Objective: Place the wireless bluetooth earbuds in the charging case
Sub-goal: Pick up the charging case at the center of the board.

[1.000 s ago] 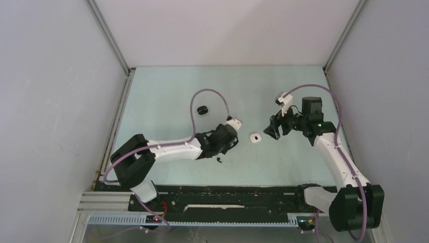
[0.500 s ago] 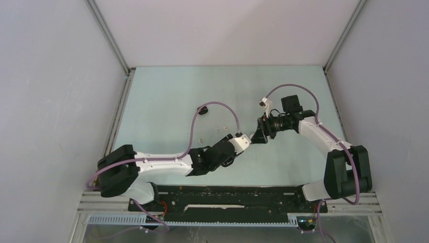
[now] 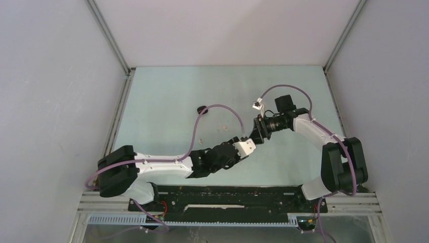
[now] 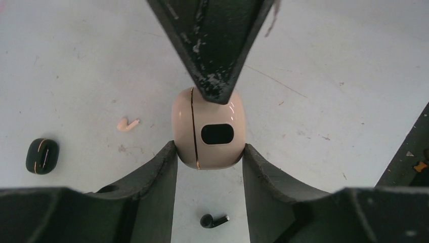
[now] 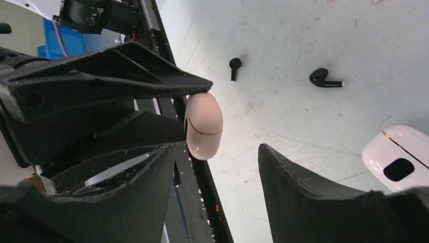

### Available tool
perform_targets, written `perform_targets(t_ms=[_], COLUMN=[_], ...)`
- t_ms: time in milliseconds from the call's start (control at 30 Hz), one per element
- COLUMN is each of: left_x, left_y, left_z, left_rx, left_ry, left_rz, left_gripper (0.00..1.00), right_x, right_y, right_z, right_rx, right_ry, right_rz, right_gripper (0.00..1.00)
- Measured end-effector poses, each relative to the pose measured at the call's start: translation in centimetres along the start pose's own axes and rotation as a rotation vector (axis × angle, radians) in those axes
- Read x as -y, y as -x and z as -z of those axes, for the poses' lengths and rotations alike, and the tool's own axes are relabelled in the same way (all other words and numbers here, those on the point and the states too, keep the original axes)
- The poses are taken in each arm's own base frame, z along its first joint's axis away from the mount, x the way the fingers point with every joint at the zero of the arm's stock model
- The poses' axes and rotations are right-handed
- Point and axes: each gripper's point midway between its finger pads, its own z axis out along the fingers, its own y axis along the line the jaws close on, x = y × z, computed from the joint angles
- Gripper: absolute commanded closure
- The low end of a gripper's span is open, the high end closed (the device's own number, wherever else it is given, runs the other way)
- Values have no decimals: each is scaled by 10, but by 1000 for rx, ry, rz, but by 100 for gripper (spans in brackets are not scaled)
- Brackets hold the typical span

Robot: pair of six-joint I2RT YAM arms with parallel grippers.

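- The black case (image 4: 42, 156) lies shut on the worktop (image 4: 329, 76), well off to the left of the left tool.
- A pale earbud (image 4: 127, 124) lies on its side between the black case and the left tool, apart from both.
- The left tool (image 4: 208, 148) pinches the cream case (image 4: 208, 134) by its two sides and holds it off the worktop. The case's seam runs upright, and a dark oval shows on its face.
- A black earbud (image 4: 213, 220) lies on the worktop below the left tool, seen in the gap between its fingers.
- The right tool (image 5: 215, 149) faces the left tool with its fingers spread and grips nothing. One fingertip (image 4: 212, 76) reaches the cream case's top edge, but I cannot tell whether it touches.
- The other black earbud (image 5: 324, 77) lies on the worktop beyond the right tool, near the first but apart from it.
- A white case (image 5: 399, 157) sits on the worktop near the right tool.
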Motion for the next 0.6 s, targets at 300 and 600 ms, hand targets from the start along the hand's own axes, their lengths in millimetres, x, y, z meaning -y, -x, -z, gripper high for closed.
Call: perform_targets(t_ms=[300,600], left_x=[9,9], left_y=[11,14], left_z=[0,0], left_rx=[44,54], left_ry=[-27,-25], left_rz=[-24,-34], left_gripper=[66,62], right_x=[-5,-20], right_y=[-3,-10], right_z=[-6,-14], right_rx=[-33,-109], right_ry=[58,175], right_rz=[-54,-69], right_gripper=[39,74])
